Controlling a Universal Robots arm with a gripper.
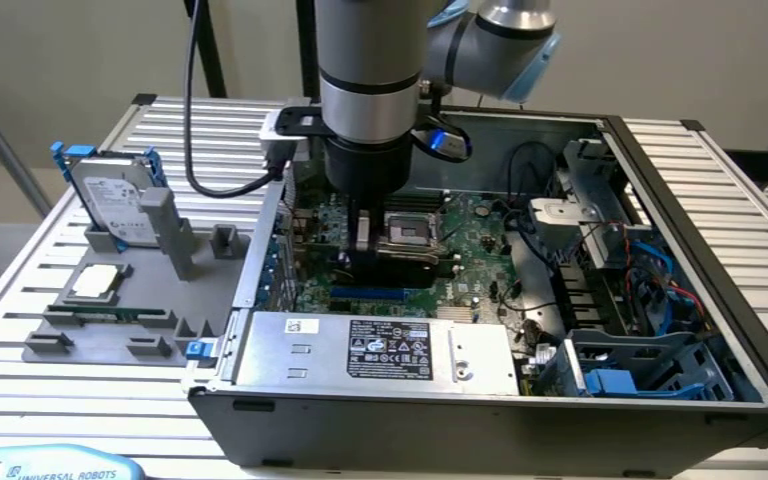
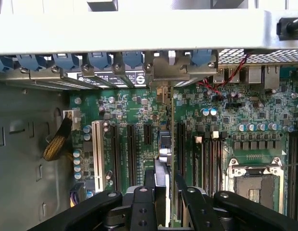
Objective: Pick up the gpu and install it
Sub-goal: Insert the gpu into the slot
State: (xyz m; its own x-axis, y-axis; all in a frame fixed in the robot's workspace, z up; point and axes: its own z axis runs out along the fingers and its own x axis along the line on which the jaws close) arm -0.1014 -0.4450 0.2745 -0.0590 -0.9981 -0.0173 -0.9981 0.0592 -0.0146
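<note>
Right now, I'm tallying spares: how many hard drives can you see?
1. The hard drive stands in the gray holder at the exterior view's left. Others may be hidden inside the case.

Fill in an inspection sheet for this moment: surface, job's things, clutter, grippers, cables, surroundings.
Surface: slatted metal table carrying an open computer case.
Job's things: gpu stands edge-on over the motherboard slots, its bracket toward the case's rear wall.
Clutter: hard drive in a blue frame and a square silver chip, both on a grey fixture at the exterior view's left.
Grippers: gripper inside the case, jaws closed on the gpu.
Cables: black cable hanging beside the arm; blue and red wires inside the case.
Surroundings: plain wall.
</note>
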